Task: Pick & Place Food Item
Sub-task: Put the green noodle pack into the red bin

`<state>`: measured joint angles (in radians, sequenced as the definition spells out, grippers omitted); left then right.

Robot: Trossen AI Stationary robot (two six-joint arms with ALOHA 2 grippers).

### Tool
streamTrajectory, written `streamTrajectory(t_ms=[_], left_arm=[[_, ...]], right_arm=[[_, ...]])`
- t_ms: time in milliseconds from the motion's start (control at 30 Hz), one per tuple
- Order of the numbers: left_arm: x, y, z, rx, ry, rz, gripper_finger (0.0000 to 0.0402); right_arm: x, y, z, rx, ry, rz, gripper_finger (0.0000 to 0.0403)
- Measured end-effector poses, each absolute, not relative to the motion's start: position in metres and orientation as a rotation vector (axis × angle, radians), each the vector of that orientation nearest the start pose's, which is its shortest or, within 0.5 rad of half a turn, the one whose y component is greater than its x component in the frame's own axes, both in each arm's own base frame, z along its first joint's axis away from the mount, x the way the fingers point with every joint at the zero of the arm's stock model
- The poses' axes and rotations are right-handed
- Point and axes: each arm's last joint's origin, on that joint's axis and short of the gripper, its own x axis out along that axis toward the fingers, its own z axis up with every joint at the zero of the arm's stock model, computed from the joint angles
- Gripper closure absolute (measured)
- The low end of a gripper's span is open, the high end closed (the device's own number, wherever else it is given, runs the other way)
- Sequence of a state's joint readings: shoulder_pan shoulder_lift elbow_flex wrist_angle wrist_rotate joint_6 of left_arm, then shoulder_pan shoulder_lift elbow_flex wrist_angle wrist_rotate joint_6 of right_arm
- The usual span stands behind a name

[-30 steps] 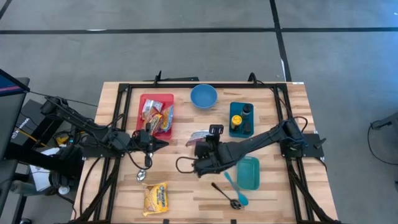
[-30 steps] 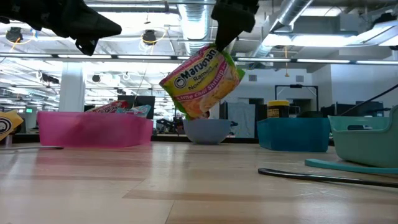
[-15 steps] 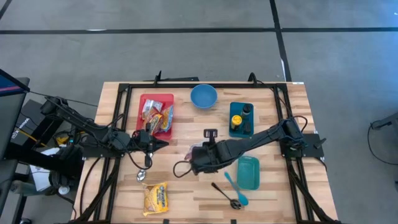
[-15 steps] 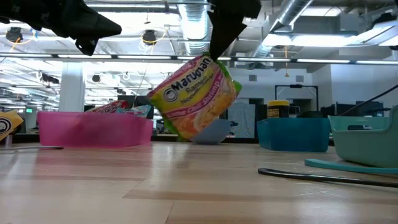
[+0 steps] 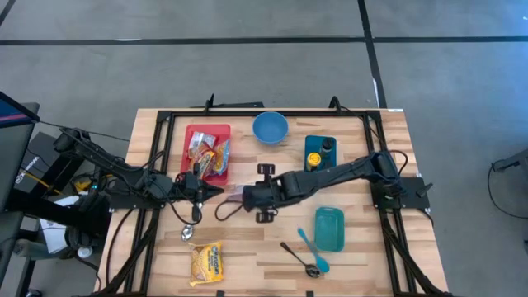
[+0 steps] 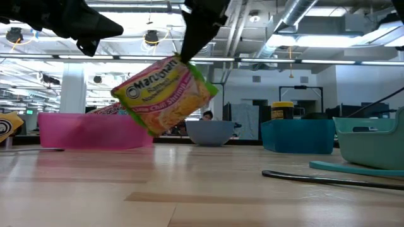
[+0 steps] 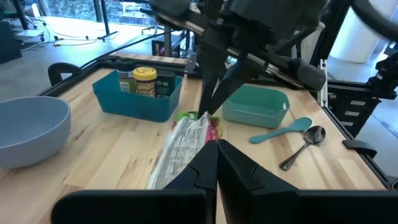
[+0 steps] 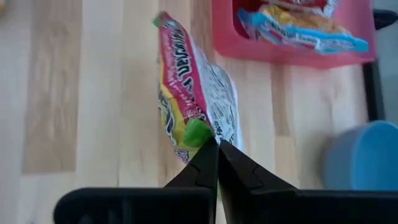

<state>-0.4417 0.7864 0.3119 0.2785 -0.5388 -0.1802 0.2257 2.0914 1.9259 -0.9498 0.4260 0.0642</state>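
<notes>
**Carrying the ramen packet toward the red tray**

Hanging from the right gripper [image 6: 189, 53], the ramen packet [image 6: 165, 94] is in the air above the wooden table [image 5: 247, 247], not touching it. The fingers are clenched on one green corner of the packet, and the rest of it hangs down tilted. In the high view this gripper is near the middle of the table, between the blue bowl [image 5: 270, 128] and the second ramen packet [image 5: 206, 263], which lies flat near the front edge. The red tray [image 5: 195, 136], which already holds some packets, is just beside it.

I judge that the step in hand is the transport: the item is picked up and not yet placed. If the tray is the goal, the next move needs the packet to go over the tray wall and then be lowered before the fingers release it.

The left gripper [image 5: 216, 190] waits close to the tray with its fingers pressed together and nothing between them.

The packet is a thin, shiny plastic film, soft and crinkled, so it may swing. The tray looks like stiff plastic with low walls. The bowl is round and smooth.
</notes>
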Motion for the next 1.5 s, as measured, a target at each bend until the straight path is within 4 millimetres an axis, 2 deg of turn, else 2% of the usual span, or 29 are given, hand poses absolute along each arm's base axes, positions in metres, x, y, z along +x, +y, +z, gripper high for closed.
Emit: streamTrajectory(t_ms=[500,667,867,1133,1500], left_arm=[[0.159,-0.059,0.21,-0.069,0.199,0.112,0.0402],[0.159,-0.059,0.21,-0.069,0.199,0.113,0.0402],[0.159,-0.059,0.21,-0.068,0.198,0.115,0.0402],[0.159,-0.059,0.21,-0.068,0.198,0.115,0.0402],[0.159,-0.059,0.21,-0.068,0.198,0.115,0.0402]], right_arm=[[0.452,0.067,0.272,-0.149,0.956,-0.028,0.0403],[0.453,0.082,0.272,-0.141,0.918,-0.006,0.0403],[0.451,0.098,0.247,-0.155,0.907,0.026,0.0403],[0.446,0.104,0.224,-0.135,0.923,0.022,0.0403],[0.441,0.121,0.224,-0.19,0.912,-0.032,0.0403]])
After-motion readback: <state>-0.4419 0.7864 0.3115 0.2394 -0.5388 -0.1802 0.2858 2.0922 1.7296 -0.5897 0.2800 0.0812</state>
